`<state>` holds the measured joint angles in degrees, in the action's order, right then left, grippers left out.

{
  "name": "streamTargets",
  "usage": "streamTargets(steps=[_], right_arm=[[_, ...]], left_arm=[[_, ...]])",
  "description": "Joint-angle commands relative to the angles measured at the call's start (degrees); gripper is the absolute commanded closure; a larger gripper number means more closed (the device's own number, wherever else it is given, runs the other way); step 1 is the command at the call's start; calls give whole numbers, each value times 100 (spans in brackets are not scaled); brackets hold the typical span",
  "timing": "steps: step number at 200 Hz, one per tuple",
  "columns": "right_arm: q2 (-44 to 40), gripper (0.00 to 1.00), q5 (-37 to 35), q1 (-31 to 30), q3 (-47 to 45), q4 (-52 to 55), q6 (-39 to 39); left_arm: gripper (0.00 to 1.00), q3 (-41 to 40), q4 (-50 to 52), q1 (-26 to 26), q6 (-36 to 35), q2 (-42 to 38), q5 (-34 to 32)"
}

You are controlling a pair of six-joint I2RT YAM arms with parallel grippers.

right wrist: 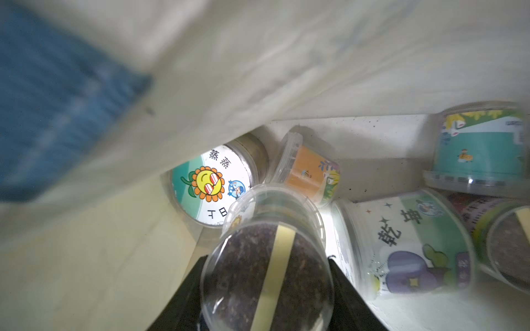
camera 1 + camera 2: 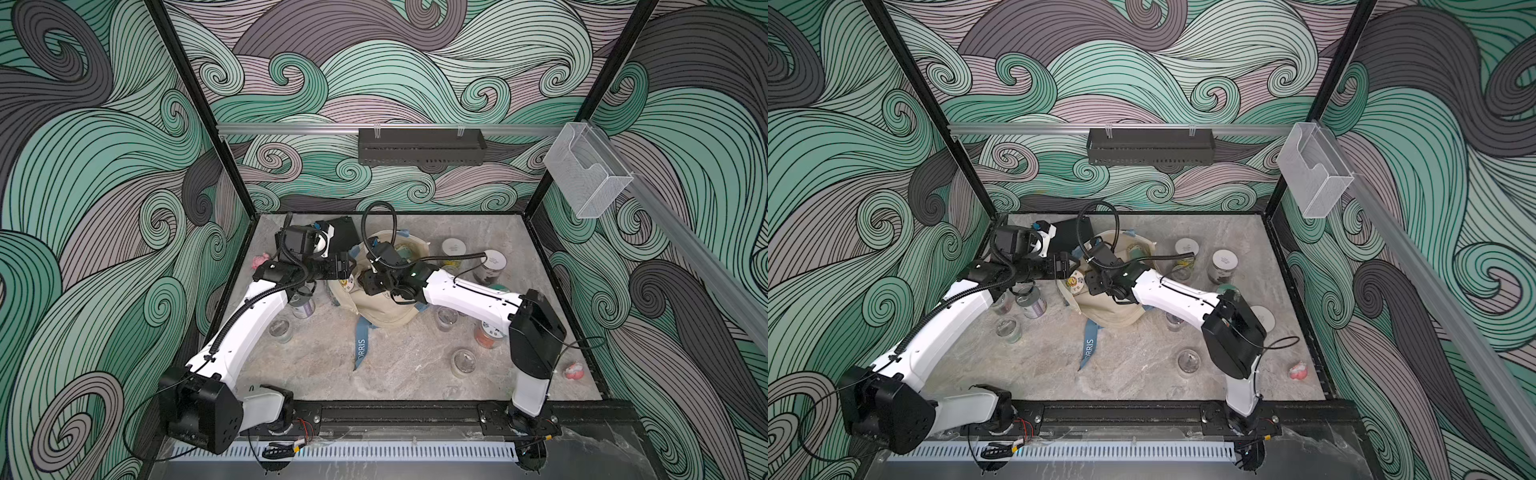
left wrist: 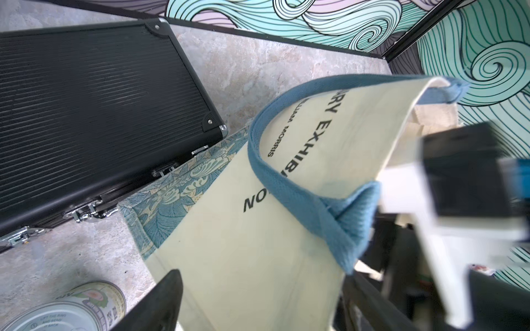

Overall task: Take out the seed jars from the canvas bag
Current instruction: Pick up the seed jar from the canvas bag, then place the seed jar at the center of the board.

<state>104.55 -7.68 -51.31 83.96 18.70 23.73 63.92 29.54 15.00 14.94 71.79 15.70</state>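
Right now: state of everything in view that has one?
canvas bag, mouth open, slumped, not yet emptied.
black case, closed, lying flat.
left claw, open, at the bag's wall.
right claw, inside the bag, shut on small clear jar.
sunflower jar, lid up in the bag.
white-lidded jars, out of the bag, upright, lids on.

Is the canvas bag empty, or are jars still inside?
Not empty. Inside the canvas bag, the right wrist view shows a sunflower-lid jar, an orange-label jar and a dark-seed jar held by the right gripper.
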Motion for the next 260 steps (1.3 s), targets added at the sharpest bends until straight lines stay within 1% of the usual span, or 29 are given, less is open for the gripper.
streamTargets(steps=[1,12,44,60,75,94,119,134,165,197,219,260], right_arm=[[-481,52,380,235,-405,-353,440],[-752,52,654,374,-618,-514,669],[-1490,52,1601,835,-1151,-913,1388],[-1836,52,2144,1074,-1403,-1215,1801],[-2125,51,2672,1311,-1695,-1656,2310],[-2424,51,3309,1617,-2049,-2427,3061],[-2653,51,3900,1889,-2347,-3372,4024],[-2693,51,4170,1974,-2438,-3906,4533],[-2639,51,4518,2002,-2476,-4933,5513],[-2530,52,4595,1994,-2543,-5890,6351],[-2471,52,4592,1986,-2561,-6211,6646],[-2449,52,4581,1909,-2598,-6399,6792]], left_arm=[[7,-76,-192,-43,40,-260,60],[2,-112,-263,-43,57,-354,69],[1,-150,-514,-40,79,-641,327],[1,-13,-535,-34,245,-722,557],[1,106,-641,-28,480,-762,1039],[1,104,-1053,-15,977,-811,1724],[1,50,-1699,6,1637,-873,2377],[1,56,-2083,50,1982,-895,2604],[1,63,-2741,81,2595,-787,2938],[1,136,-3095,132,3006,-567,3329],[1,232,-3151,219,3142,-450,3522],[1,181,-3640,357,3472,-322,3497]])
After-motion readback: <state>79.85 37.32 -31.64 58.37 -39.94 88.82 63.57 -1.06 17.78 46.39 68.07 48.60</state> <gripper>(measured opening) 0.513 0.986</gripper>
